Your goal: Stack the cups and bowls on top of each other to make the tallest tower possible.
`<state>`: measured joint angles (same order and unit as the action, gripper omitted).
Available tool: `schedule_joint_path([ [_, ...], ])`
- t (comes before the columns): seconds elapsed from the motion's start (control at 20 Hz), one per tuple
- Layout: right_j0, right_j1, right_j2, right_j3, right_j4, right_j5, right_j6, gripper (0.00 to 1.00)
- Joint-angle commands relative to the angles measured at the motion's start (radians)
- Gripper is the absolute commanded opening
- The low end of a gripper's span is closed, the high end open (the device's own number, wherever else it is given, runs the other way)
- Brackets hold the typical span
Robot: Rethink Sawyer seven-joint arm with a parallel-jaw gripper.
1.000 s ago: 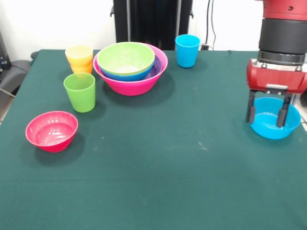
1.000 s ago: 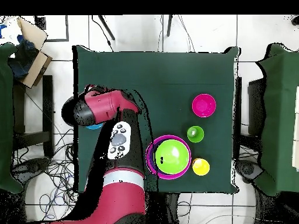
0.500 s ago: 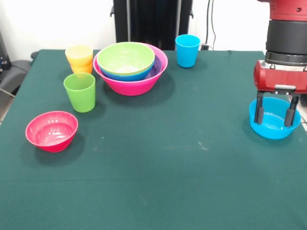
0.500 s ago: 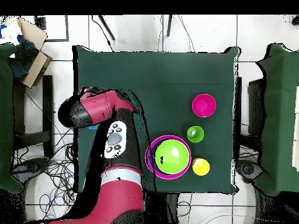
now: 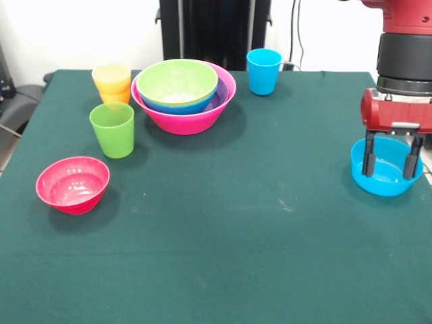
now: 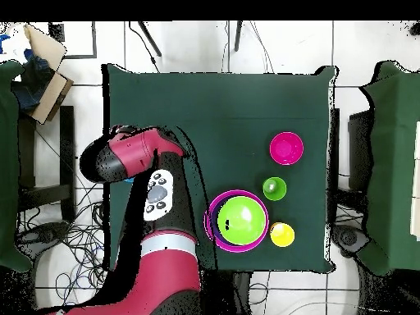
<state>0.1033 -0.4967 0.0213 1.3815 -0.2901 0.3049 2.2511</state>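
Note:
My gripper (image 5: 390, 162) is open at the table's right edge. Its two fingers (image 5: 368, 156) hang down at the small light blue bowl (image 5: 385, 181), one near each side of its rim. The tower stands at the back: a large pink bowl (image 5: 185, 116) holding purple (image 5: 222, 95), blue (image 5: 177, 105) and light green (image 5: 177, 81) bowls. A yellow cup (image 5: 111, 76) sits on an orange cup (image 5: 117, 97). A green cup (image 5: 113, 129), a blue cup (image 5: 264, 71) and a red-pink bowl (image 5: 72, 183) stand alone. The large orange bowl is hidden.
In the overhead view my arm (image 6: 135, 156) covers the light blue bowl and the blue cup. The tower (image 6: 239, 220), green cup (image 6: 275, 189), yellow cup (image 6: 282, 235) and red-pink bowl (image 6: 286, 148) show there. The light blue bowl sits close to the table's edge.
My gripper has shifted a little to the right in the front view, centring over the light blue bowl. It stays open. Nothing else has moved.

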Motion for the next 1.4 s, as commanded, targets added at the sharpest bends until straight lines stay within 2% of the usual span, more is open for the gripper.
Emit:
schedule_joint_path([
  [0.05,-0.009,0.056,0.098,0.019,-0.115,0.015,-0.131,1.0],
  [0.3,-0.007,0.065,0.093,0.018,-0.135,-0.001,-0.114,1.0],
  [0.55,-0.044,0.148,0.133,-0.02,-0.161,-0.056,-0.119,1.0],
  [0.65,-0.04,0.172,0.125,-0.04,-0.177,-0.079,-0.114,1.0],
  [1.0,-0.013,0.184,0.097,-0.062,-0.195,-0.077,-0.089,1.0],
  [1.25,0.011,0.235,0.072,-0.119,-0.202,-0.06,-0.074,1.0],
  [1.4,0.005,0.227,0.083,-0.109,-0.206,-0.053,-0.081,1.0],
])
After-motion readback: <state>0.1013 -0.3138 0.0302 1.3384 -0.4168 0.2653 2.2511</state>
